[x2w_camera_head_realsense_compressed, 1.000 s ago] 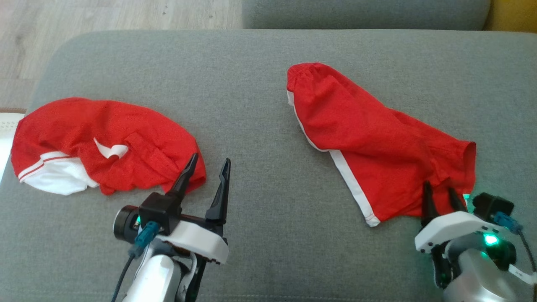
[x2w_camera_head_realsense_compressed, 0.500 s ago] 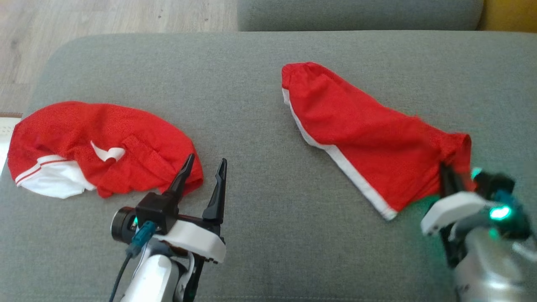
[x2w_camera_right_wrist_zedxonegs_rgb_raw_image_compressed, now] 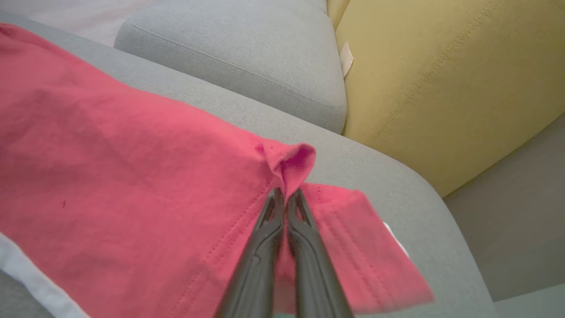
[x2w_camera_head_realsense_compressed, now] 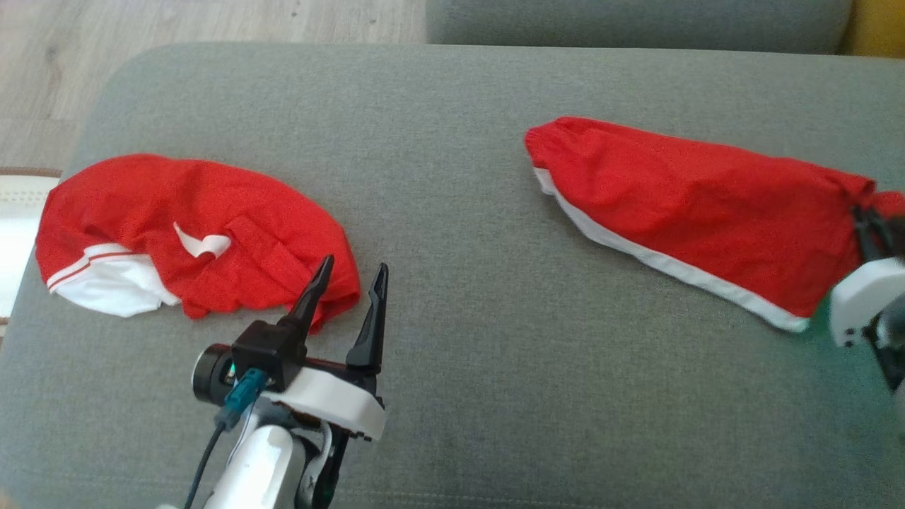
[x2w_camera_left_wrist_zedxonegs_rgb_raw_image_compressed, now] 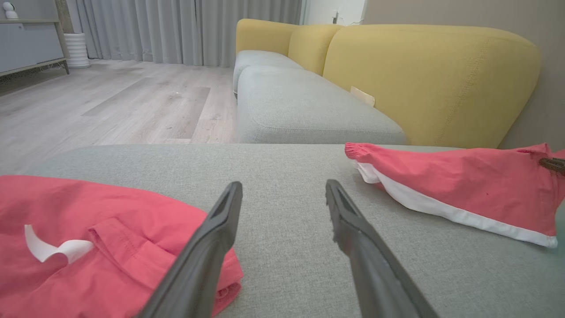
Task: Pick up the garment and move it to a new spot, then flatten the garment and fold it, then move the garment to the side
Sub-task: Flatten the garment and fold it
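Observation:
A red garment (x2w_camera_head_realsense_compressed: pixel 707 212) with a white side stripe lies stretched across the right half of the grey cushion (x2w_camera_head_realsense_compressed: pixel 459 367). My right gripper (x2w_camera_head_realsense_compressed: pixel 864 220) is shut on its right hem at the view's right edge. In the right wrist view the two fingers (x2w_camera_right_wrist_zedxonegs_rgb_raw_image_compressed: pixel 286 196) pinch a raised fold of the red cloth (x2w_camera_right_wrist_zedxonegs_rgb_raw_image_compressed: pixel 132 176). My left gripper (x2w_camera_head_realsense_compressed: pixel 353 272) hovers open and empty at the lower left. Its fingertips sit beside a second, crumpled red garment (x2w_camera_head_realsense_compressed: pixel 212 226) with white trim; the left wrist view shows this one (x2w_camera_left_wrist_zedxonegs_rgb_raw_image_compressed: pixel 88 234) at lower left and the held garment (x2w_camera_left_wrist_zedxonegs_rgb_raw_image_compressed: pixel 463 185) at right.
Another grey seat cushion (x2w_camera_head_realsense_compressed: pixel 636 21) lies beyond the near one, with a yellow sofa back (x2w_camera_left_wrist_zedxonegs_rgb_raw_image_compressed: pixel 419 75) to its right. Wooden floor (x2w_camera_head_realsense_compressed: pixel 177 21) shows at the far left. A white mat (x2w_camera_head_realsense_compressed: pixel 14 233) lies off the cushion's left edge.
My right gripper closed on the garment's hem and drew it to the right and farther away, stretching the cloth out. The left gripper stayed open in place. The camera shifted slightly.

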Robot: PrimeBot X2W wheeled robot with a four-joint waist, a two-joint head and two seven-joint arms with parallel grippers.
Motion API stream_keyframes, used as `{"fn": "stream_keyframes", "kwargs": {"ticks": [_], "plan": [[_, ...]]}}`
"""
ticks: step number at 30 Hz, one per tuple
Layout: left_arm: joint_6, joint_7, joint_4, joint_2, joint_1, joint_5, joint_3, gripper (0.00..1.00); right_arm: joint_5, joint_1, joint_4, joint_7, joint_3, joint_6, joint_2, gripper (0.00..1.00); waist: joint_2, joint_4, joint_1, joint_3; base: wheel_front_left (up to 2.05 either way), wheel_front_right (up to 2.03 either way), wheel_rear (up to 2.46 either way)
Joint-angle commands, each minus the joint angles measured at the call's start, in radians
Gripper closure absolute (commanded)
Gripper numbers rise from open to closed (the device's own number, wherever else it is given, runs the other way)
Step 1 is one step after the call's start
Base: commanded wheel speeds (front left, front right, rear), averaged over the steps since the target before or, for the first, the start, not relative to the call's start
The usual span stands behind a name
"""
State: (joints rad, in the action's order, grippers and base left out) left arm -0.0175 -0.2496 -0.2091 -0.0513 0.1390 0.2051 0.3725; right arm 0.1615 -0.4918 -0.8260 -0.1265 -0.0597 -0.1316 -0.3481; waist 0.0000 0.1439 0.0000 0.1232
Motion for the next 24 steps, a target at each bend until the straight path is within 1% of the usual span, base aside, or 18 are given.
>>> {"fn": "stream_keyframes", "kwargs": {"ticks": [1,5,7,8,9,13,17,20,24], "plan": [[-0.003,-0.012,0.033,0.001,0.052,0.004,-0.029,0.0,0.009,-0.054,0.016,-0.001,0.022,0.001,-0.039,1.0,0.0,0.006,0.0,0.002,0.0,0.0,0.0],[-0.005,-0.012,0.03,0.001,0.054,0.005,-0.024,0.0,0.025,-0.088,-0.029,-0.009,0.018,0.001,-0.067,1.0,0.0,0.013,0.0,0.0,0.0,0.0,0.0],[-0.006,-0.012,0.027,0.001,0.052,0.005,-0.023,0.0,0.03,-0.104,-0.053,-0.01,0.001,0.001,-0.066,1.0,0.0,0.012,0.0,-0.005,0.0,0.0,0.0],[-0.007,-0.012,0.026,0.001,0.05,0.004,-0.024,0.0,0.033,-0.112,-0.06,-0.015,-0.008,0.001,-0.062,0.52,0.0,0.01,0.0,-0.007,0.0,0.0,0.0],[-0.007,-0.012,0.024,0.001,0.049,0.004,-0.025,0.0,0.036,-0.119,-0.067,-0.019,-0.015,0.001,-0.055,0.0,0.0,0.008,0.0,-0.011,0.0,0.0,0.0],[-0.007,-0.012,0.024,0.001,0.046,0.003,-0.033,0.0,0.024,-0.139,-0.077,-0.051,-0.049,0.001,-0.019,0.0,0.0,-0.01,0.0,-0.025,0.0,0.0,0.0],[-0.007,-0.012,0.033,0.001,0.04,0.003,-0.041,0.0,-0.031,-0.144,-0.046,-0.09,-0.068,0.001,0.039,0.0,0.0,-0.036,0.0,-0.042,0.0,0.0,0.0],[-0.008,-0.012,0.045,0.001,0.035,0.004,-0.048,0.0,-0.1,-0.132,0.032,-0.115,-0.053,0.001,0.097,0.0,0.0,-0.06,0.0,-0.051,0.0,0.0,0.0],[-0.009,-0.012,0.065,0.001,0.032,0.008,-0.055,0.0,-0.204,-0.059,0.205,-0.131,-0.035,0.001,0.176,0.0,0.0,-0.085,0.0,-0.064,0.0,0.0,0.0]]}}
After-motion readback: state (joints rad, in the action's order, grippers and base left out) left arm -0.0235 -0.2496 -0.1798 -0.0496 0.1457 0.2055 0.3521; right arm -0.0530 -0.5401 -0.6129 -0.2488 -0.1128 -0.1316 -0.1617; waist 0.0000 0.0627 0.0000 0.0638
